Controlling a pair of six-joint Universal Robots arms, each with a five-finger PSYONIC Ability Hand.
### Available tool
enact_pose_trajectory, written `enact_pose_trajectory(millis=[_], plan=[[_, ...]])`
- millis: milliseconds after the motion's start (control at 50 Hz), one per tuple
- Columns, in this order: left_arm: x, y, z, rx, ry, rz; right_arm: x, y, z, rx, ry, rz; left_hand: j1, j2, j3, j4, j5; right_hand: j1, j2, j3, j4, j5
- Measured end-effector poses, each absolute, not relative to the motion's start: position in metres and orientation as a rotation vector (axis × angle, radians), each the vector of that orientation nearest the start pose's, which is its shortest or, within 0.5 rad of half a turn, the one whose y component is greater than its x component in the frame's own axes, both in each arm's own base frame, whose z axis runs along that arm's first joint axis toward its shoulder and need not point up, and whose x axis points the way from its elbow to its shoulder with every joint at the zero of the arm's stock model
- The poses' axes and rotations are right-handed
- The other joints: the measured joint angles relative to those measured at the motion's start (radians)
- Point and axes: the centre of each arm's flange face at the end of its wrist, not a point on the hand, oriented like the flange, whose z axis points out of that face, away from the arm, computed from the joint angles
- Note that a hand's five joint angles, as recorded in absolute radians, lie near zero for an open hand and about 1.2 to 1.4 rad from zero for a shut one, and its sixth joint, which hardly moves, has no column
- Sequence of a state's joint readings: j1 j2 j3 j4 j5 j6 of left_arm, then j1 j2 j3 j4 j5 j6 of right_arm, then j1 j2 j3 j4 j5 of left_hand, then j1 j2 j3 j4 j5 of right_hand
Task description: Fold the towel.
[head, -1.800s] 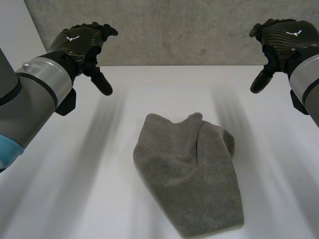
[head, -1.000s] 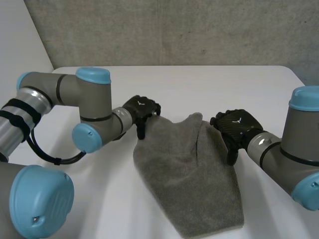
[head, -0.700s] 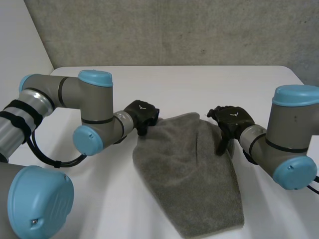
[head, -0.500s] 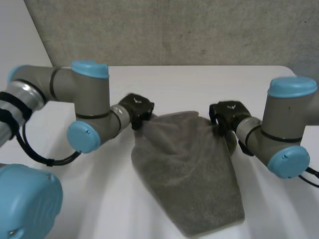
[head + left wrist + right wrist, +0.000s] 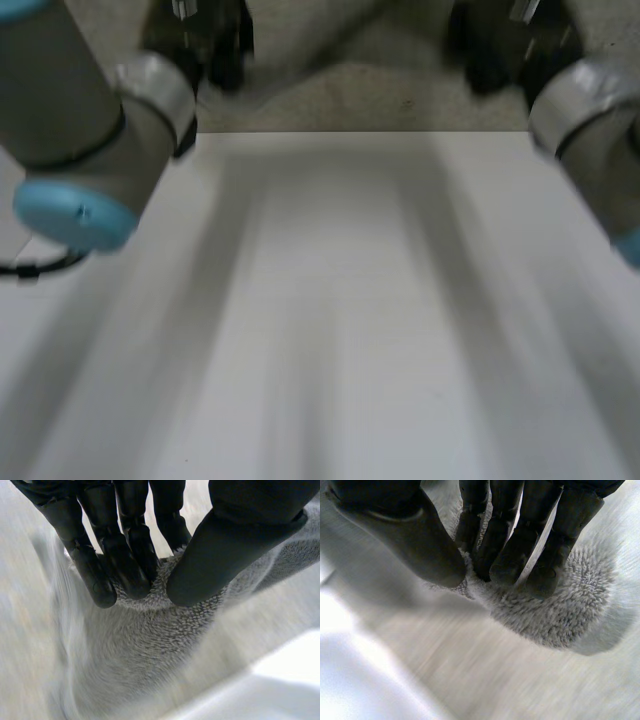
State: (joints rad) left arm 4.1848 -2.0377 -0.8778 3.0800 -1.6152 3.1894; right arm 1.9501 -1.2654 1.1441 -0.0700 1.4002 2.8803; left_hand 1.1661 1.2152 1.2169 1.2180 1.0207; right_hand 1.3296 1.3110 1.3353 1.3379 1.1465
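towel (image 5: 150,645) is swung up and out ahead of my hands, stretched between them: left hand (image 5: 125,555) and right hand (image 5: 510,550) each pinch its edge.

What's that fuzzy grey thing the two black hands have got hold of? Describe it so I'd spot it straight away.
Above the white table, the left hand and the right hand each pinch a part of one cloth against the thumb. That cloth is the towel: grey, soft and nubbly, unlike the smooth black hands and the white table.
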Motion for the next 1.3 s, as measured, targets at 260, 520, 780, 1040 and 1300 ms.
enact_pose_trajectory(millis=[260, 520, 780, 1040, 1300], plan=[[-0.275, -0.220, 0.185, 0.764, 2.728, -1.885, 0.254, -0.230, 0.185, -1.625, 2.180, -1.510, 0.000, 0.000, 0.000, 0.000, 0.000, 0.000, 0.009, 0.001, 0.000, 0.003], [-0.250, -0.169, 0.158, 0.884, 2.749, -1.710, 0.223, -0.210, 0.181, -1.738, 2.284, -1.271, 0.000, -0.025, -0.027, -0.028, -0.005, -0.086, -0.069, -0.088, -0.090, -0.077], [-0.251, -0.153, 0.191, 1.068, 2.581, -1.874, 0.223, -0.215, 0.239, -1.480, 2.229, -1.608, -0.900, -0.951, -0.953, -0.951, -0.934, -1.098, -1.064, -1.086, -1.077, -1.086], [-0.276, -0.189, 0.229, 1.065, 2.445, -2.104, 0.245, -0.254, 0.242, -1.122, 2.186, -1.586, -0.822, -0.871, -0.875, -0.878, -0.851, -1.099, -1.064, -1.086, -1.077, -1.086], [-0.310, -0.231, 0.193, 1.116, 2.537, -1.967, 0.263, -0.282, 0.187, -1.151, 2.319, -1.561, -0.833, -0.883, -0.884, -0.884, -0.867, -1.007, -1.004, -1.021, -1.027, -0.990]])
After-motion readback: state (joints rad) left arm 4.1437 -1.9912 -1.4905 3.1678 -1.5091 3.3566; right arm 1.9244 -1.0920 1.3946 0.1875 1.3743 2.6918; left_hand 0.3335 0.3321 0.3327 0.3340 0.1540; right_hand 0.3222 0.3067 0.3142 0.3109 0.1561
